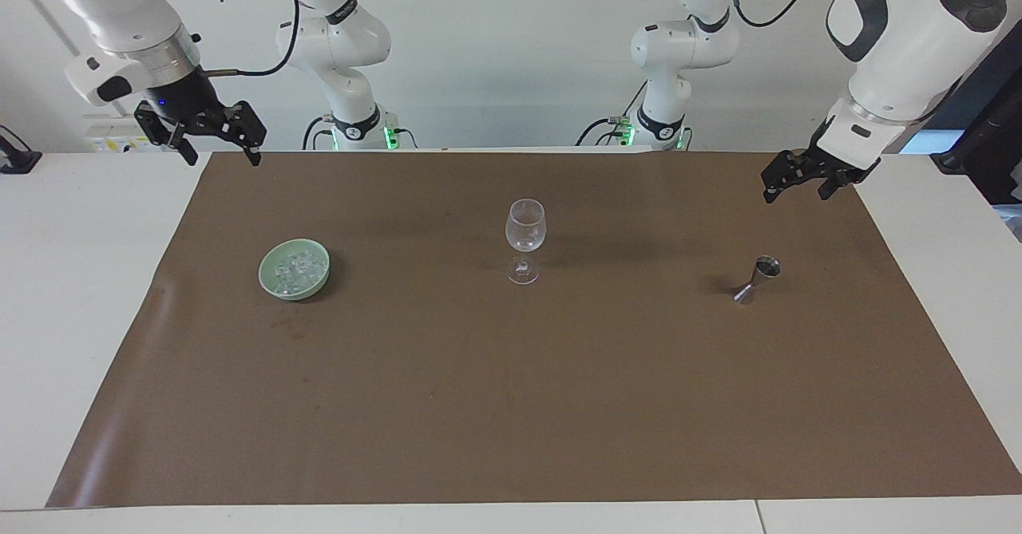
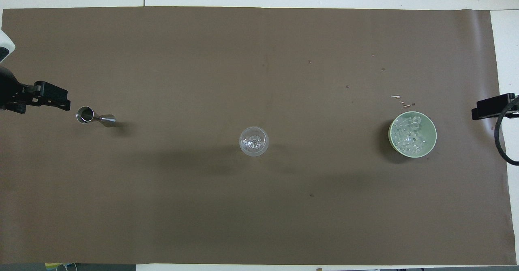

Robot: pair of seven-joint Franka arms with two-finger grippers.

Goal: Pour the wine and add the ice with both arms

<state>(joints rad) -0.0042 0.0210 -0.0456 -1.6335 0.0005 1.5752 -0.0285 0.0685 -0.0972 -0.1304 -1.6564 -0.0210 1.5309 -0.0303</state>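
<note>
A: Working across the facing view from its left edge. Right gripper [image 1: 217, 144] hangs in the air over the brown mat [image 1: 511, 406], at the right arm's end. Jaws spread wide, nothing between them.

B: Then the ice?

A: Yes. Pale green bowl [image 1: 267, 278] sits on the mat, and the ice [image 1: 297, 267] is heaped inside it: small clear glassy cubes, well apart from that gripper. A few stray droplets or chips [image 2: 401, 100] lie on the mat just beside the bowl, farther from the robots.

B: Middle of the table?

A: Wine glass [image 1: 525, 227], upright on its stem, between bowl and jigger. Looks empty, no liquid and no cubes that I can make out.

B: And the left arm's end?

A: Metal jigger [image 1: 757, 278], standing upright, its cup open at the top. Contents not readable. Left gripper [image 1: 810, 176] hovers over the mat's edge near it, fingers fully parted, holding nothing.

B: Progress?

A: I'd judge none yet. Pouring and icing both remain, nothing grasped.
</note>
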